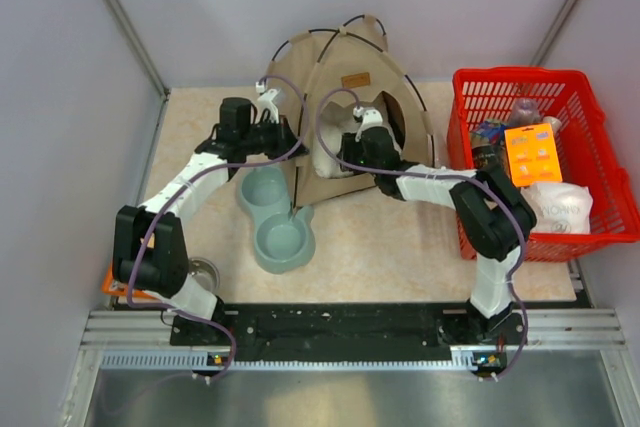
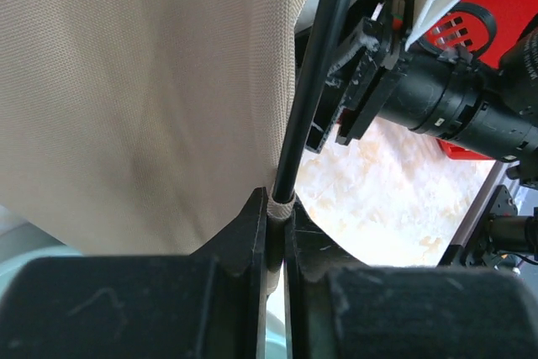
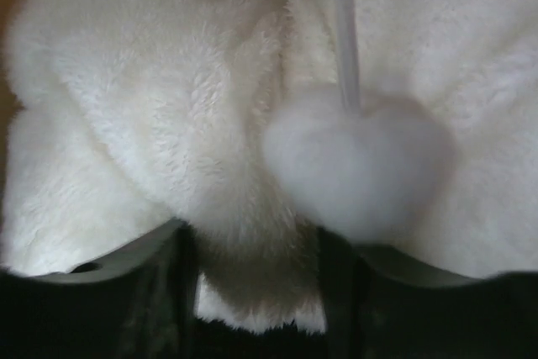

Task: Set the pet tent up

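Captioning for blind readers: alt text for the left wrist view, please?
The left gripper is shut on a thin black pole at the edge of the pet tent's tan fabric; behind are the right arm and a red basket.

Top camera is looking down over whole table; wrist cameras are pressing close on tent, also in top view.
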You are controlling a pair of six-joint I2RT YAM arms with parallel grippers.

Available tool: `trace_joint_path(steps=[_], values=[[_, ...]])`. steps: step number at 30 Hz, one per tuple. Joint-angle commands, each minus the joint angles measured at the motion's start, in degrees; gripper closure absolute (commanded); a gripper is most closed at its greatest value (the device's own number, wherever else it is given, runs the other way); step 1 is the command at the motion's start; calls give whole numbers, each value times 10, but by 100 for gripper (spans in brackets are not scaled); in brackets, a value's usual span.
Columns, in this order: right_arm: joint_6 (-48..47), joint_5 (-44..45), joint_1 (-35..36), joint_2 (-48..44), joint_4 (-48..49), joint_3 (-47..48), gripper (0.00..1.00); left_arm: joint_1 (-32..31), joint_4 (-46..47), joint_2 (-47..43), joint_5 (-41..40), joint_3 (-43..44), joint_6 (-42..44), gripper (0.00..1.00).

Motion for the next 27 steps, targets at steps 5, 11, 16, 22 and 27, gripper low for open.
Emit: trace_joint_path(steps=[5,11,16,22,27], values=[[20,-2,6,-139,-174,62,21,13,-10,-15,-2,8,-57,57],[29,7,5,-221,-330,88,15,18,6,-69,-47,-18,-86,40],[43,60,1,-295,-404,49,16,20,-34,-137,-160,-53,-124,36],[57,77,-10,-345,-444,13,16,20,-169,-224,-327,-134,-175,34],[70,81,-11,-351,-494,19,14,20,-258,-251,-377,-189,-214,34]])
